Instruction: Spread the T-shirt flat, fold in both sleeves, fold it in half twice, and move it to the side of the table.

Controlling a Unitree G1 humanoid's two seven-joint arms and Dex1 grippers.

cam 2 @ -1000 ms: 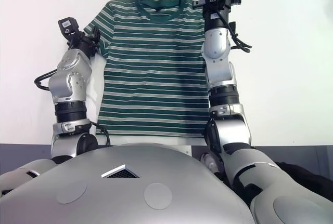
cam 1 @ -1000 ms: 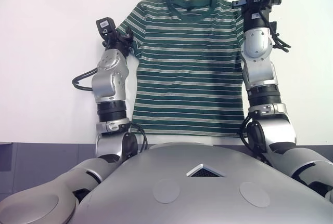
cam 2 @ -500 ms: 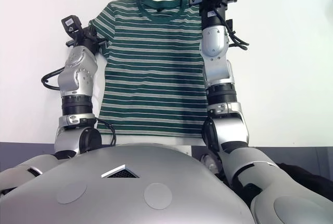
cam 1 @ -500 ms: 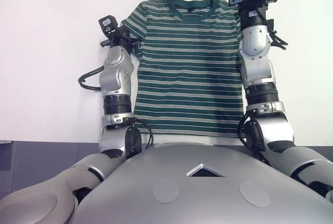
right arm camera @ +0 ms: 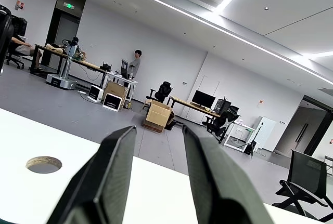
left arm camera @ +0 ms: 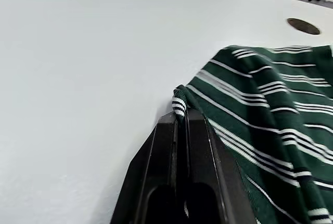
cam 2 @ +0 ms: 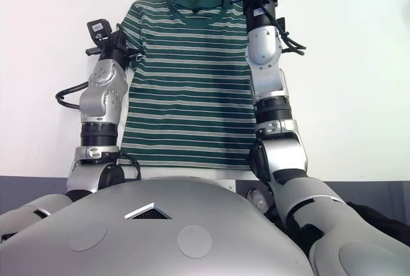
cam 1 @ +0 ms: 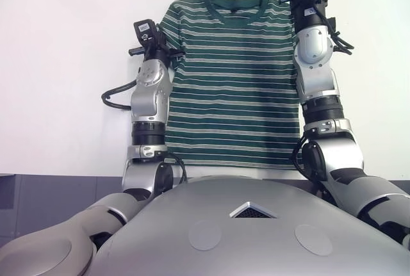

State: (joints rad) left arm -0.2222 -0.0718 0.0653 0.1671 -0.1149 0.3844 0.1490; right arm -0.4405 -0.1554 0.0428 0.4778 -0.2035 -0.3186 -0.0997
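Shirt (cam 1: 234, 84) lies flat on the tabletop (cam 1: 64, 64), my left end effector (left arm camera: 182, 117) pinches the left sleeve (left arm camera: 250, 89) hem, my right end effector (right arm camera: 158, 130) gapes empty by the far shoulder, with both sleeve folds, both halvings and the move aside not yet done.

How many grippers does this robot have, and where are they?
2. The left gripper is shut on the T-shirt at its left sleeve; the right gripper is open by its right shoulder.

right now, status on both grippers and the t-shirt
Left gripper shut on T-shirt, left sleeve hem. Right gripper open, holding nothing, by the right shoulder. T-shirt body flat; right arm covers the right sleeve.
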